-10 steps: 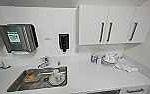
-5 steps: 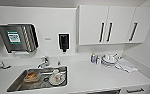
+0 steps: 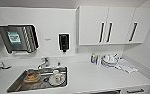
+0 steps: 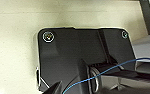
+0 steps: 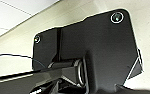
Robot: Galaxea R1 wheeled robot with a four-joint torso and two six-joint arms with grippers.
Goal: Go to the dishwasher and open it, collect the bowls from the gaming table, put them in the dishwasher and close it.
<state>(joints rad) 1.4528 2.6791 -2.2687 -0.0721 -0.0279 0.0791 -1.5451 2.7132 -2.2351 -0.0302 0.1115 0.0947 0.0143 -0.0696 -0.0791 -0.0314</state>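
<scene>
A white kitchenette worktop [image 3: 96, 77] with a sink [image 3: 39, 78] near its left end fills the view, no bowls gathered and a dark strip at its front edge perhaps the dishwasher [image 3: 101, 92], so nearly everything remains; the grippers' state I cannot tell.

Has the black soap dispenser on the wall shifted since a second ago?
No. The soap dispenser sits at the same spot beside the wall cabinets and above the sink in the head view.
</scene>
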